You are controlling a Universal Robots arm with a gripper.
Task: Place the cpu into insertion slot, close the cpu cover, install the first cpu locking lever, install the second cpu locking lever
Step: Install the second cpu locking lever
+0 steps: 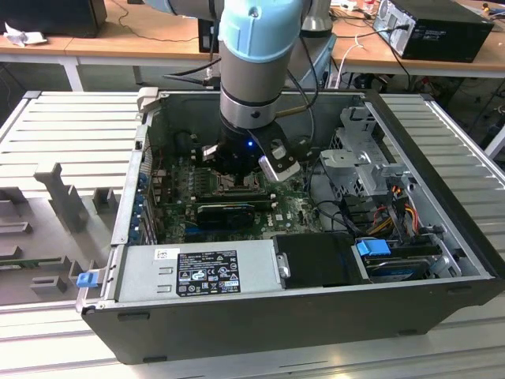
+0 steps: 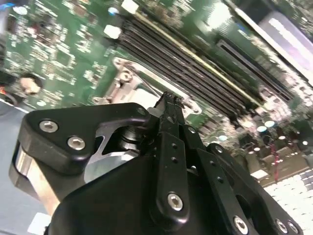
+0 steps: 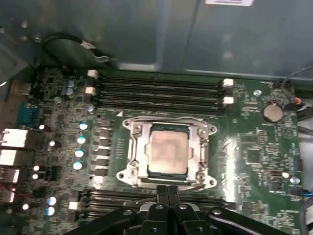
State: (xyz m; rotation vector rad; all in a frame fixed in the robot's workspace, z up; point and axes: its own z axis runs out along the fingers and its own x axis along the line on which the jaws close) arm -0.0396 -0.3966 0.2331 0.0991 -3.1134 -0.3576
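Your gripper sits low over the motherboard, its fingers pressed together with nothing between them, tips right at the near edge of the socket. The chip lies seated in that socket, just beyond the fingertips, with the metal cover folded flat around it. In the exterior view, the arm reaches down into the open computer case, which holds the board and a power supply.
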